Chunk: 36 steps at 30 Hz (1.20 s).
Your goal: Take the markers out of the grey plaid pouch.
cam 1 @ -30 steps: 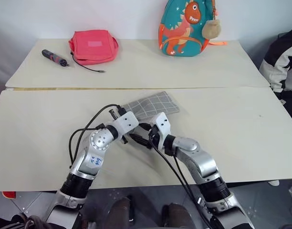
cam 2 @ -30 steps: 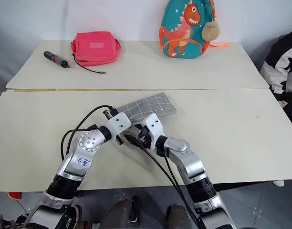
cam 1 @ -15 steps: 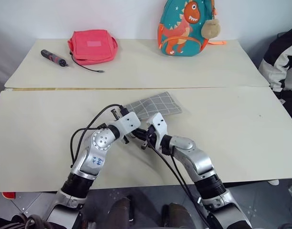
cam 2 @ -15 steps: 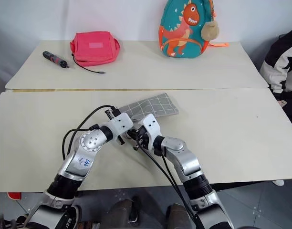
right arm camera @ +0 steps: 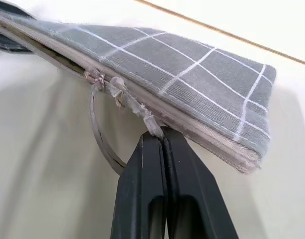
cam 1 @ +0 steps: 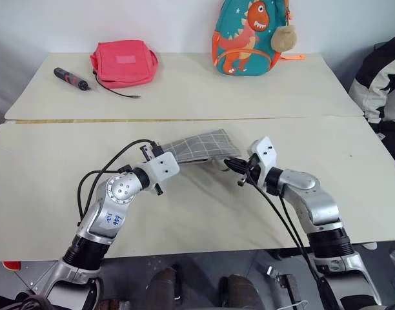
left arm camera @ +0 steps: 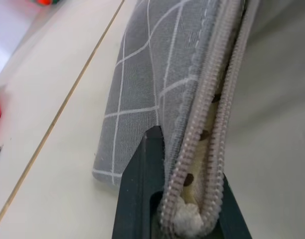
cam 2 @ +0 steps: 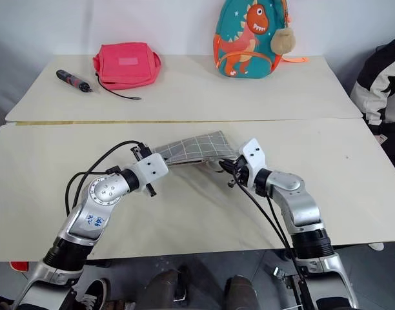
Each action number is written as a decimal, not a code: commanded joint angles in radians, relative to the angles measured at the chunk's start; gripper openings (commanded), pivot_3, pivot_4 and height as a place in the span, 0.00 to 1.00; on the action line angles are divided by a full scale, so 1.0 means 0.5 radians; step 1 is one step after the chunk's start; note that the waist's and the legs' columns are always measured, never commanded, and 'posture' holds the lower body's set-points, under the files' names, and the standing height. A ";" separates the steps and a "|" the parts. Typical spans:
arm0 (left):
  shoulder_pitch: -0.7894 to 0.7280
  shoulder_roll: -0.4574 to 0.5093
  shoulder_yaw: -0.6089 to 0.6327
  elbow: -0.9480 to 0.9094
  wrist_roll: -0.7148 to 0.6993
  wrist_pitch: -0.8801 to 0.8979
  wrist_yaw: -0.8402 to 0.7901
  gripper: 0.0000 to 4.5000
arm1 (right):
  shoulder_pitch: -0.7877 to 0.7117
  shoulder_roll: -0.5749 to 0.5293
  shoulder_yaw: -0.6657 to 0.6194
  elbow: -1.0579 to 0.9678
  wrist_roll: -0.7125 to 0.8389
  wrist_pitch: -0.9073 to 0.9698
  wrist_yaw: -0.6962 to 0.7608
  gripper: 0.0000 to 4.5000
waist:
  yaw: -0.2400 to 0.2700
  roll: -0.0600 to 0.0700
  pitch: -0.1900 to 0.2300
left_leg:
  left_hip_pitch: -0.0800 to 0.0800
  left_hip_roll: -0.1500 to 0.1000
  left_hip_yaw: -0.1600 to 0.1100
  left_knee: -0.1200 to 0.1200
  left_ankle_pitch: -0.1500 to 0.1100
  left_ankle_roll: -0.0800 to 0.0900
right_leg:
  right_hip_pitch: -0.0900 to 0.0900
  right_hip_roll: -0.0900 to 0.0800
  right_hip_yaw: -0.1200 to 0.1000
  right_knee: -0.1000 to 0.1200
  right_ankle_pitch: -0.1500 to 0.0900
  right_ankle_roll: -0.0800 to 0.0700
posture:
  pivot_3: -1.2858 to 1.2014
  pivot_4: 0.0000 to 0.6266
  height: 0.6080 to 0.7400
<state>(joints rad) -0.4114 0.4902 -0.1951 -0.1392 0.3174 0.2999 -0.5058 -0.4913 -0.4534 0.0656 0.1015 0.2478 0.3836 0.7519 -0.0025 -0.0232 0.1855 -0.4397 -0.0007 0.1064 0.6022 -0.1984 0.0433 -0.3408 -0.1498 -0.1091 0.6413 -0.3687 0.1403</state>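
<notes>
The right gripper (cam 1: pixel 232 165) has swung out to the right, pinched on the zipper pull (right arm camera: pixel 142 113); the left gripper (left arm camera: pixel 185 219) clamps the grey pouch's (cam 1: pixel 199 146) other end above the table (cam 1: pixel 68 155). The zip gapes, showing speckled lining (left arm camera: pixel 205 144).

pouch (cam 1: pixel 201 146): middle of the near table (cam 1: pixel 49 194), between both grippers
bag (cam 1: pixel 124 62): far table, left
backpack (cam 1: pixel 245 37): far table, right

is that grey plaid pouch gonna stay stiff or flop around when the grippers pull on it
Probably floppy: the grey plaid pouch is thin fabric that sags and bows between the left gripper, shut on its zipper end, and the right gripper, shut on the pull cord. It looks light, lifting off the table easily. Its zipper edge likely gapes when tugged.
</notes>
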 commanded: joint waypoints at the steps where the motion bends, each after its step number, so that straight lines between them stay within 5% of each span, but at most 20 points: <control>1: -0.016 0.027 0.084 -0.044 -0.030 -0.002 0.016 0.00 | -0.041 -0.104 -0.122 0.114 -0.053 -0.137 -0.015 0.01 | 0.003 0.000 0.000 | 0.000 0.000 0.000 0.000 0.000 0.000 | 0.000 0.000 0.000 0.000 0.000 0.000 | 0.52 0.24 1.00; 6: -0.022 -0.019 0.114 -0.049 -0.108 0.065 -0.003 0.00 | -0.074 -0.041 -0.118 0.116 -0.012 -0.176 -0.003 0.01 | -0.005 0.000 0.000 | 0.000 0.001 0.000 0.000 0.000 0.001 | 0.000 0.000 0.000 0.000 0.000 0.000 | 0.52 0.24 1.00; 9: -0.033 -0.021 0.112 -0.057 -0.126 0.096 -0.010 0.00 | -0.055 -0.013 -0.111 0.015 0.066 -0.092 0.046 0.13 | -0.004 0.000 0.000 | 0.000 0.002 0.000 0.000 0.001 0.000 | 0.001 0.001 -0.001 0.000 0.000 0.000 | 0.52 0.24 1.00; 16: -0.055 -0.020 0.120 -0.048 -0.163 0.104 -0.007 0.00 | 0.029 -0.324 -0.044 -0.334 0.151 0.174 0.373 0.66 | 0.019 0.002 0.001 | -0.001 -0.001 -0.002 0.004 -0.001 0.003 | 0.002 -0.002 -0.001 -0.003 0.000 0.000 | 0.52 0.24 1.00; 21: -0.069 0.048 0.125 0.023 -0.147 0.007 0.007 0.00 | -0.023 -0.618 -0.006 -0.499 0.059 0.109 0.551 0.66 | 0.008 0.002 0.001 | 0.000 0.001 -0.001 0.004 -0.001 0.002 | 0.003 -0.001 -0.002 -0.012 0.000 0.000 | 0.52 0.24 1.00; 27: -0.098 0.034 0.118 0.035 -0.183 0.029 -0.003 0.00 | -0.174 -0.365 -0.028 -0.630 0.246 0.140 0.461 0.66 | 0.002 0.002 0.001 | 0.000 0.004 0.000 0.003 -0.001 0.001 | 0.002 0.001 -0.003 -0.009 0.000 0.000 | 0.52 0.24 1.00; 30: -0.153 0.002 0.099 0.014 -0.193 0.088 -0.014 0.00 | -0.089 -0.120 0.226 -0.757 0.123 0.080 0.306 0.52 | 0.009 0.002 0.001 | -0.001 0.004 -0.002 0.004 -0.001 0.001 | 0.005 0.001 -0.006 -0.007 0.000 0.000 | 0.52 0.24 1.00; 36: -0.185 -0.023 0.094 -0.055 -0.196 0.174 -0.042 0.00 | -0.113 0.141 0.378 -0.517 -0.325 -0.227 -0.133 0.04 | 0.008 0.002 0.001 | -0.005 -0.001 -0.002 0.007 0.000 0.003 | 0.002 0.000 -0.004 -0.005 0.001 0.001 | 0.52 0.24 1.00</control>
<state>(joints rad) -0.4877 0.4798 -0.1609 -0.1127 0.2295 0.3807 -0.5267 -0.5332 -0.3826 0.2782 -0.1683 0.1374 0.3239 0.7460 0.0017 -0.0224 0.1861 -0.4420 -0.0012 0.1052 0.6056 -0.1985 0.0445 -0.3397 -0.1500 -0.1109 0.6392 -0.3683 0.1410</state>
